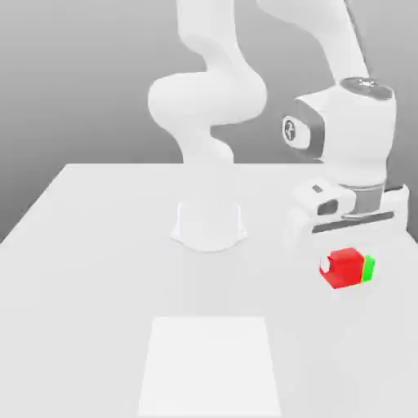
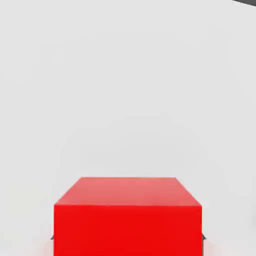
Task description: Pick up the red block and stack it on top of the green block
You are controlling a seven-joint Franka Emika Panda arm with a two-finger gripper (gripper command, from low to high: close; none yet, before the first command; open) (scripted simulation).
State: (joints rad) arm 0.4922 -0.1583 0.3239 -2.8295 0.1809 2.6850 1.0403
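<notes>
Okay, so the small bright-red matte cube [image 1: 344, 268]: between 3 and 4 o'clock from the arm's base in the exterior view, hard to say if it's off the table or not
Two-finger gripper [image 2: 128, 242]: clamped on the red block, one finger per side
Small bright-green matte cube [image 1: 369, 268]: 3 o'clock from the red one in the exterior view, partly hidden; can't tell if they touch
Next bit, imo: lift straight up first, nice and slow, no sideways drift, or the red could drag or knock the green
Clearance: get red's underside well over green's top before moving across
Lowering: line up the faces, ease down until it seats flat, then let go gently and back off straight up
White jointed arm [image 1: 206, 98]: reaching out toward 3 o'clock, wrist roughly upright over the cubes, hand pointing down to 6 o'clock
</notes>
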